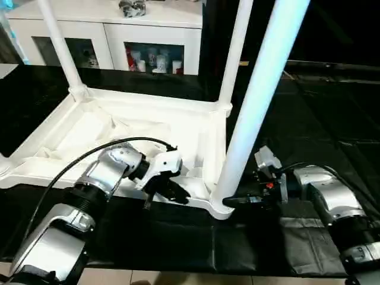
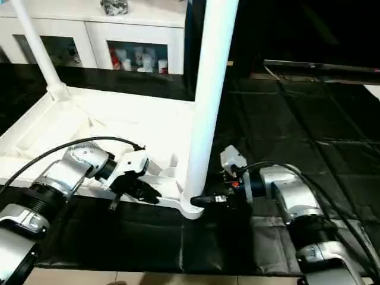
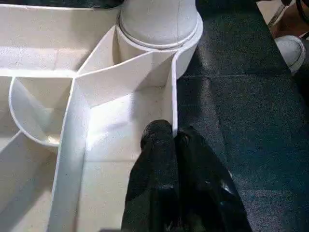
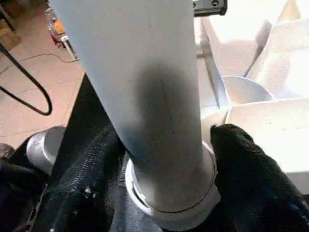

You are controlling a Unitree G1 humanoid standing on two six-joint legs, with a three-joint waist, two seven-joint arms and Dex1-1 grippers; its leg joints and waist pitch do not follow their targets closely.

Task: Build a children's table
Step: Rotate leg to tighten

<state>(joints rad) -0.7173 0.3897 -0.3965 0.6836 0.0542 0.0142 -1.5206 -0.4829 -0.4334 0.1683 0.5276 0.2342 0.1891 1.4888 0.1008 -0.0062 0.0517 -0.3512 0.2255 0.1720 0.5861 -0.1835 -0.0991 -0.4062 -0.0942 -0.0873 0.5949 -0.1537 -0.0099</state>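
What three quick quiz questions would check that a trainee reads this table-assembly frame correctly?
1. True or false: the table top lies with its ribbed underside facing up.
2. What is the left gripper pinching? A) a leg B) the table top's rim C) a cabinet door
3. Around what is the right gripper placed?

Key: 1 true. 2 B. 3 The base of the near leg, where it stands in the corner socket.
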